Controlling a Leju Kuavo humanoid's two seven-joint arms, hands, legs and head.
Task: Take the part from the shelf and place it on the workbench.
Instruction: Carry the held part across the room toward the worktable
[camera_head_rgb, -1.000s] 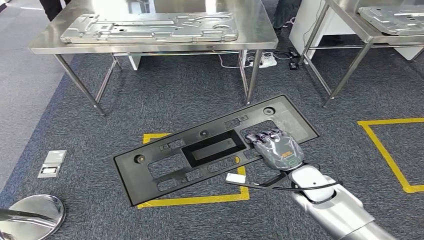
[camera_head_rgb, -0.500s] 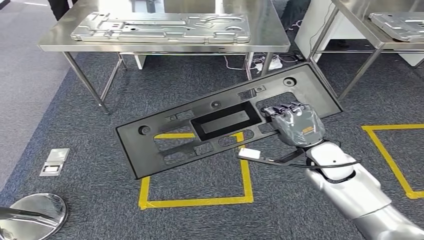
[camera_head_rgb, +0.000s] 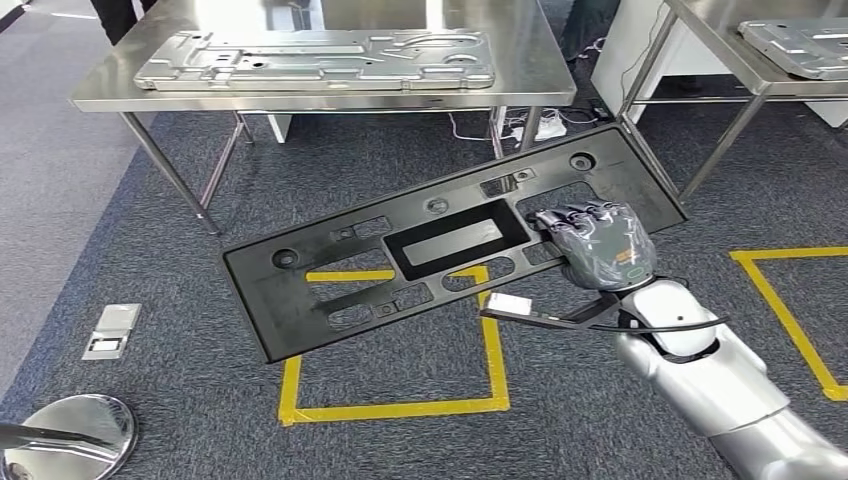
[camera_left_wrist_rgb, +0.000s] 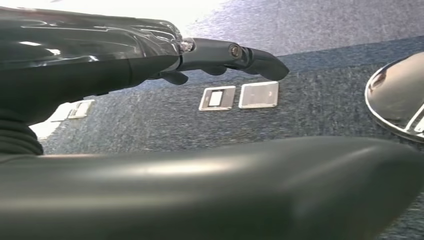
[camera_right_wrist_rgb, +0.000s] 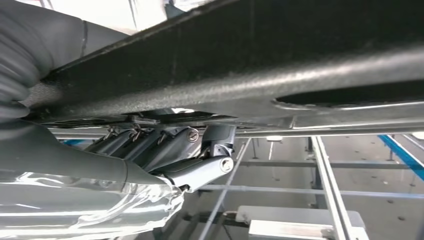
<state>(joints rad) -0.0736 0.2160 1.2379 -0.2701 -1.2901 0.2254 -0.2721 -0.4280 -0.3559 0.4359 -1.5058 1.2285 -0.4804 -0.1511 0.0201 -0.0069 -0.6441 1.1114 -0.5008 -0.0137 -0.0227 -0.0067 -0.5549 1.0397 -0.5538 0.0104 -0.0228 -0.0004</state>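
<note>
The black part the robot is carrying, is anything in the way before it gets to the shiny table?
Nothing visible blocks it. The right hand holds the black part over carpet, but a silver plate already covers much of the workbench.

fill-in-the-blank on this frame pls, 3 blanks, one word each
1. The black panel is held by the robot's ____ hand.
2. The yellow tape square lies on the ____, below the panel.
3. A grey metal plate lies on the steel ____ ahead.

Missing words: right; floor; table
</note>
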